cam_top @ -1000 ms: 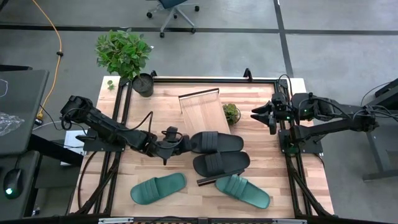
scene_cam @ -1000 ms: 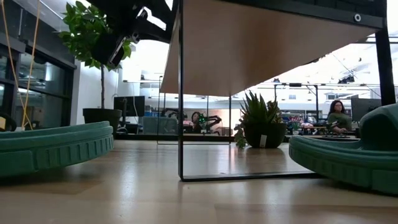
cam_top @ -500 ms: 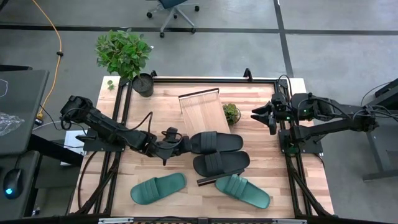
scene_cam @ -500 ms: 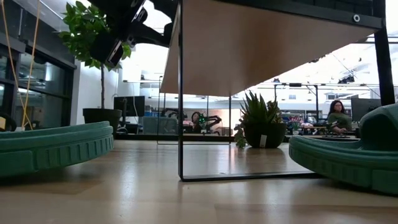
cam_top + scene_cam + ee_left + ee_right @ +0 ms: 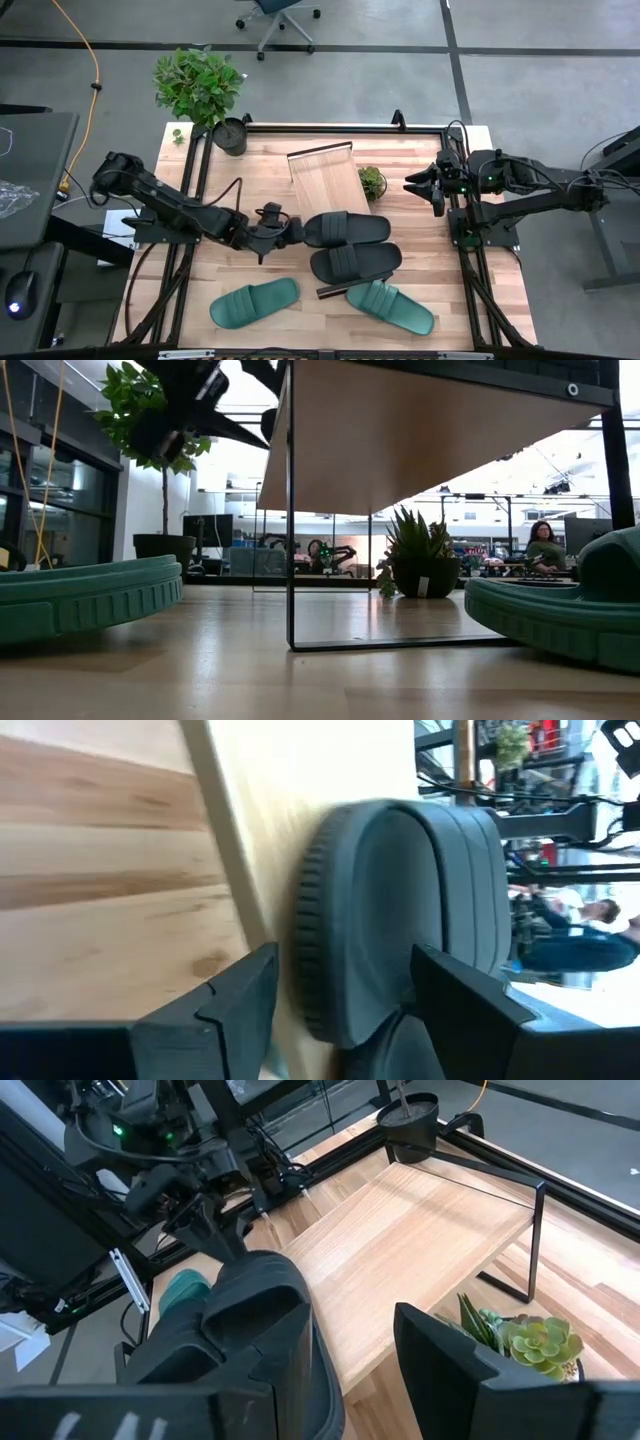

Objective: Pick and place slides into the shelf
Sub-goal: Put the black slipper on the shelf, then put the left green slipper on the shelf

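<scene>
Two black slides (image 5: 350, 228) (image 5: 355, 262) lie side by side across the light-wood shelf (image 5: 322, 175), soles on the plank. My left gripper (image 5: 292, 231) is open at the far slide's left end (image 5: 400, 900), one finger on either side of that rounded end, with no hold showing. Two teal slides (image 5: 255, 302) (image 5: 392, 306) lie flat on the table near its front edge. My right gripper (image 5: 437, 195) hovers open over the table's right side, with nothing between its fingers (image 5: 450, 1360).
A small succulent (image 5: 372, 182) stands on the table beside the shelf's right side. A large potted plant (image 5: 205, 90) is at the far left corner. The shelf's dark metal leg (image 5: 290, 510) stands between the teal slides. A person (image 5: 543, 545) sits far off in the room.
My left gripper has opened and let go of the far black slide's left end. The slide stays where it was on the shelf.
</scene>
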Available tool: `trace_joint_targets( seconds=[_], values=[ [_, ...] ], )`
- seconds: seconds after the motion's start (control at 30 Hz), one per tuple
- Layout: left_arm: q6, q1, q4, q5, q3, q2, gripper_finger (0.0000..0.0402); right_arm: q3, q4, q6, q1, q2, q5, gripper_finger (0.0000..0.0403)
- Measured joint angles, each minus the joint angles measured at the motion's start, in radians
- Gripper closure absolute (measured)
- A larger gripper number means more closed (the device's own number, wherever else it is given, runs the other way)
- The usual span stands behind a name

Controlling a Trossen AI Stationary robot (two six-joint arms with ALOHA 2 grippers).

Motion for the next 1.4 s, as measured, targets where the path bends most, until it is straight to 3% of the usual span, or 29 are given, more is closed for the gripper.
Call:
trace_joint_targets(
  seconds=[0.2,0.33,0.73,0.87,1.03,1.17,1.4],
  values=[
    [0.005,0.000,-0.171,0.019,0.000,-0.086,0.0181,0.000,-0.001,0.000,0.000,0.000,0.002,0.0267],
    [0.082,0.000,-0.267,0.094,0.000,-0.131,0.0181,0.000,-0.002,0.000,0.000,0.000,0.007,0.0267],
    [0.634,0.000,-0.312,0.385,-0.001,-0.214,0.0181,0.000,-0.118,-0.012,0.000,-0.027,-0.011,0.0267],
    [0.759,0.000,-0.317,0.489,0.000,-0.215,0.0181,0.000,-0.239,0.080,0.000,-0.061,-0.101,0.0267],
    [0.915,0.000,-0.322,0.575,0.000,-0.214,0.0181,-0.036,-0.369,0.331,0.022,-0.107,-0.191,0.0267],
    [1.047,0.000,-0.335,0.595,0.000,-0.214,0.0181,-0.156,-0.232,0.508,0.104,-0.143,-0.196,0.0267],
    [1.161,-0.037,-0.410,0.768,0.000,-0.214,0.0181,-0.386,0.194,0.821,0.331,-0.156,-0.103,0.0270]
  ],
)
